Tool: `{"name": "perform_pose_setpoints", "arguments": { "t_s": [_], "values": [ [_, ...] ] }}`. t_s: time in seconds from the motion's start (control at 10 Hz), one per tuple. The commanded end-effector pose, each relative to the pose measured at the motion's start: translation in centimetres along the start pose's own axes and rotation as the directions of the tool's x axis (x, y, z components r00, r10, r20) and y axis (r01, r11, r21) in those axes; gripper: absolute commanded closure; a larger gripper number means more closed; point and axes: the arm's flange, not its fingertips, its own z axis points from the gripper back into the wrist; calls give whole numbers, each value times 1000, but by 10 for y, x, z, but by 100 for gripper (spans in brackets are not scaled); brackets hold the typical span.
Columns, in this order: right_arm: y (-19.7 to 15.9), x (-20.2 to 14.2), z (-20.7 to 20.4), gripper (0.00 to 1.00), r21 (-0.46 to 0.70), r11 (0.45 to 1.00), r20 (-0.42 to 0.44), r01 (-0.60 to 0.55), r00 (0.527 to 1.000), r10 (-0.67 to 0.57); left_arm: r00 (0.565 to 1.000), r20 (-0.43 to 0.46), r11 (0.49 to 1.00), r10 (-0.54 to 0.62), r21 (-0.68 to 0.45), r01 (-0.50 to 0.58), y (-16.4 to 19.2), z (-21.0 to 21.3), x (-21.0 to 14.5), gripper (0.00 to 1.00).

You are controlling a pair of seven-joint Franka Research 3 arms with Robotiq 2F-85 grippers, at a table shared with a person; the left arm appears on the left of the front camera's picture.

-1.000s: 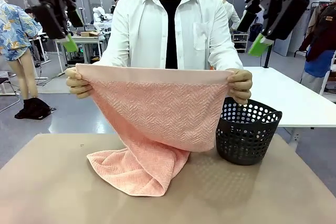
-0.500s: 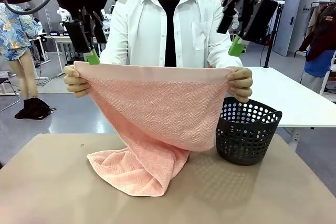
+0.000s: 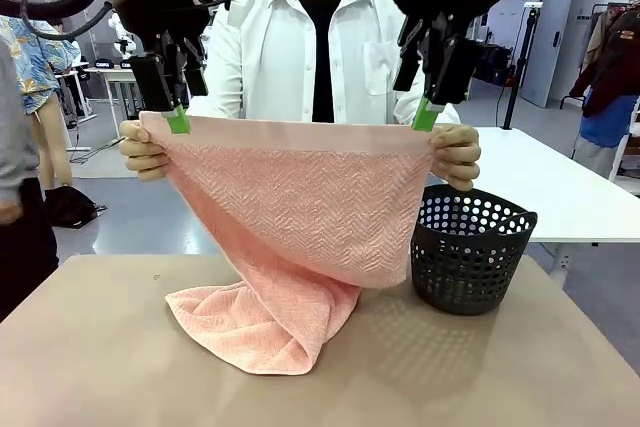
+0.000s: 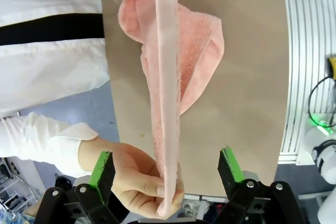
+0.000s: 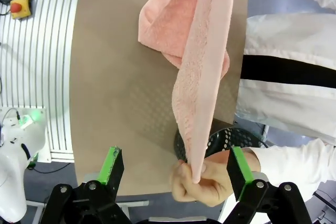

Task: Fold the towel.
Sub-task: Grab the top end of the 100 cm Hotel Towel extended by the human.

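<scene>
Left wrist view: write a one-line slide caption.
Open left gripper frames a corner of the salmon-pink towel, pinched in a person's hand; its lower end lies bunched on the tan table.

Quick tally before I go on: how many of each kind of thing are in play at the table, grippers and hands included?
towel: 1
basket: 1
grippers: 2, left gripper and right gripper, both open
person's hands: 2, hand by the left gripper and hand by the right gripper, each holding a top corner of the towel
Total: 6
</scene>
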Motion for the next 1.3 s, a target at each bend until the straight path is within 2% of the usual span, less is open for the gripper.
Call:
{"name": "perform_pose_setpoints", "arguments": {
  "t_s": [0.0,0.2,0.9,1.0,1.1,1.2],
  "values": [
    [-13,4,-9,0,-15,999,-21,32,999,-33,1000,12,999,9,-37,-9,6,1,-4,0],
    [-18,6,-22,0,-1,999,-22,38,999,-38,1000,18,996,25,-80,-23,7,-8,-10,0],
    [-32,6,-77,0,38,992,-75,124,990,-121,999,22,991,34,-130,-31,14,-31,-14,0],
    [-32,6,-81,0,44,990,-75,134,989,-130,999,23,991,36,-126,-32,16,-35,-14,4],
    [-32,5,-83,24,42,989,-78,139,988,-135,999,26,993,33,-116,-30,18,-37,-15,42],
    [-32,3,-84,59,45,989,-83,140,987,-136,999,26,993,26,-113,-23,18,-38,-15,60]
  ]
}}
